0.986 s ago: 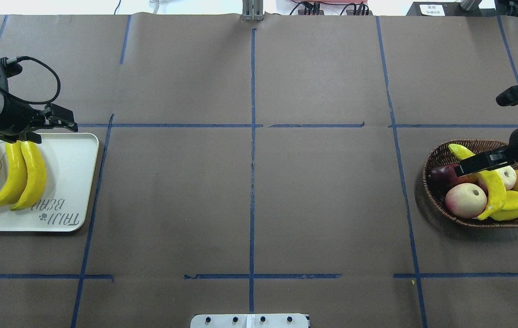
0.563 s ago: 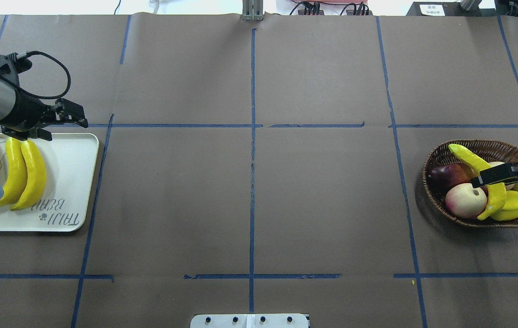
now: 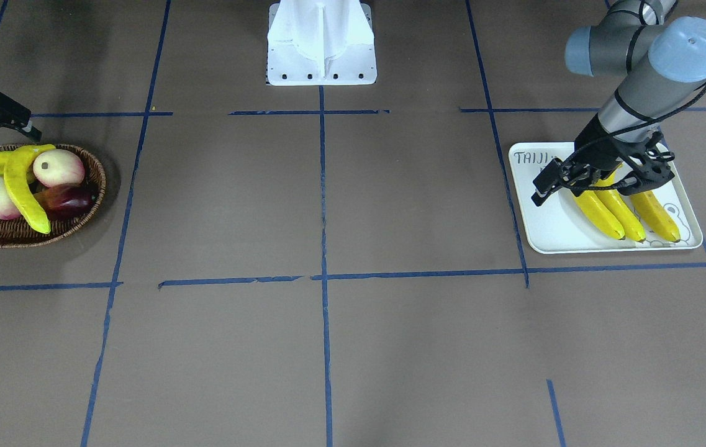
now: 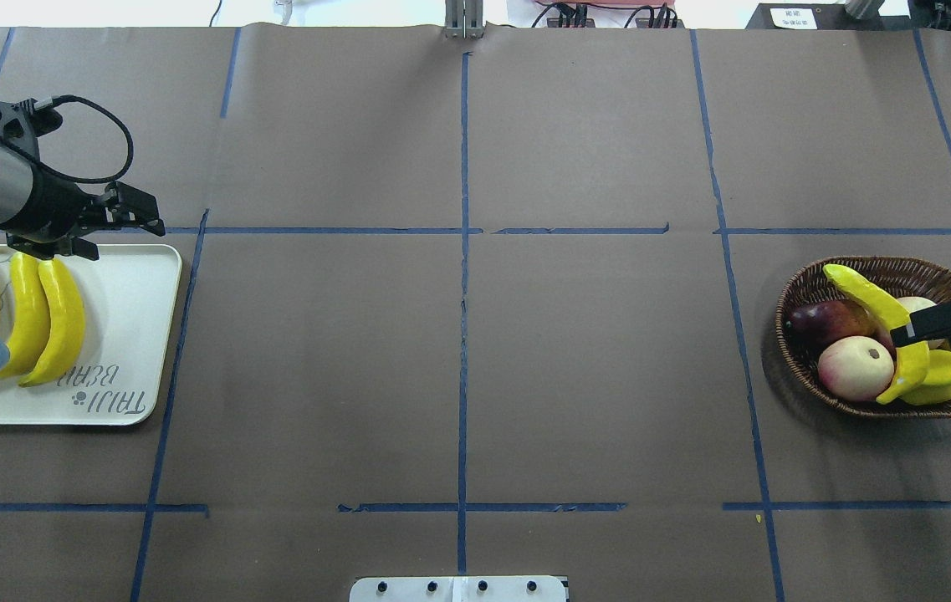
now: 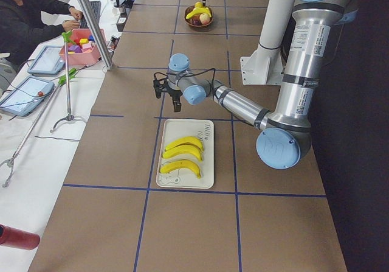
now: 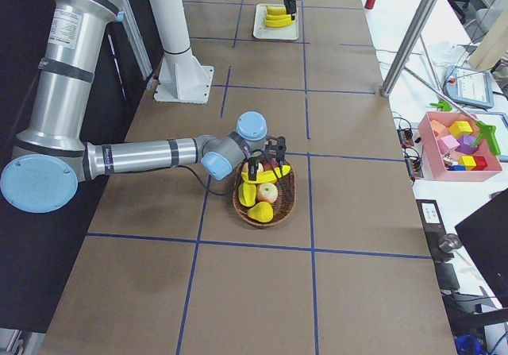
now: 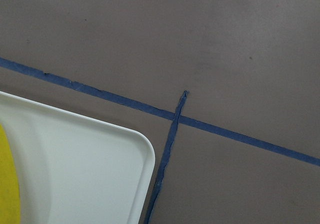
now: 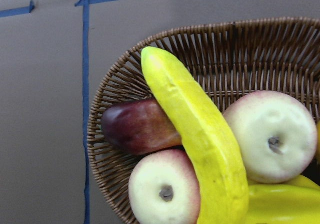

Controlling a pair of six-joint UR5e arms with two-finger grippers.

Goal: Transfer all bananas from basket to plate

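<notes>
Left gripper (image 4: 122, 232): jaws apart, empty, hanging at the plate's far edge.
Plate (image 4: 136, 334): under the left gripper and just robot-side of it.
Bananas on plate (image 4: 63, 322): three, side by side, just below the left gripper and apart from its fingers.
Progress: looks like three of four across, one to go.
Basket (image 4: 810, 284): directly under the right gripper, well apart from the left gripper.
Last banana (image 8: 200, 129): on top of the pile below the right gripper, bridging two apples (image 4: 856, 368) and a dark red fruit (image 4: 826, 319), far tip at the basket rim.
Right gripper (image 4: 939, 326): fingers spread, holding nothing, over the last banana's middle.
Handling: probably light, stiff, glossy plastic; likely slippery, and the curve may roll in the jaws.
Grip: across the mid-body where it rides clear of the apples; avoid the tapered tips.
</notes>
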